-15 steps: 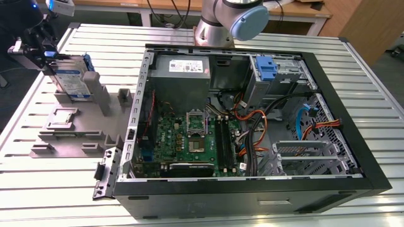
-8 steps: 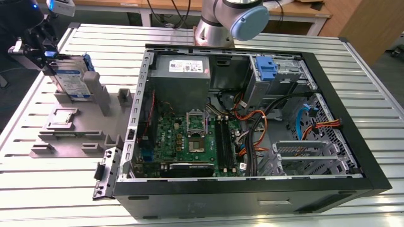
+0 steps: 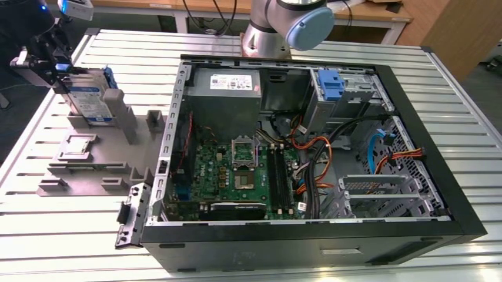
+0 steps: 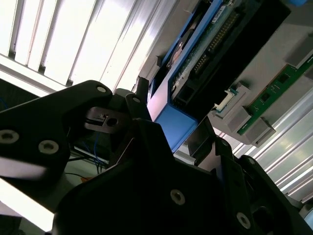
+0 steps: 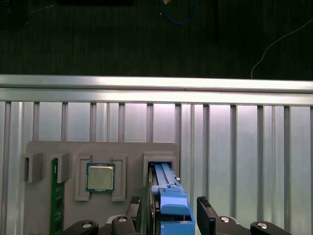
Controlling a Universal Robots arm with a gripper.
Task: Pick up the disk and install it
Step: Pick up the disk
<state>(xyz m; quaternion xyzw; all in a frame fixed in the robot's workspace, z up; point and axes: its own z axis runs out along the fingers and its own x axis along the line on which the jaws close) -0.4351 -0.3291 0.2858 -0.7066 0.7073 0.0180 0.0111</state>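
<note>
The disk (image 3: 88,100) stands upright on its edge in a slot of the grey fixture (image 3: 102,161) at the exterior view's left. It is silver with a blue-and-white label and blue rails. My gripper (image 3: 69,76) sits on the disk's upper end. In the first wrist view my gripper (image 5: 175,218) has a dark finger close against each side of the disk's blue rail (image 5: 171,200). In the second wrist view the blue end of the disk (image 4: 177,125) is pinched between the fingers (image 4: 142,110), and the drive's circuit-board side runs away from them.
An open computer case (image 3: 439,194) lies on the slatted metal table (image 3: 47,235), with a motherboard (image 3: 235,170), a power supply (image 3: 227,82) and a drive bay with a blue latch (image 3: 333,88). The fixture also holds a processor chip (image 5: 100,177) and a memory stick (image 5: 57,196). The arm's base (image 3: 283,23) stands behind the case.
</note>
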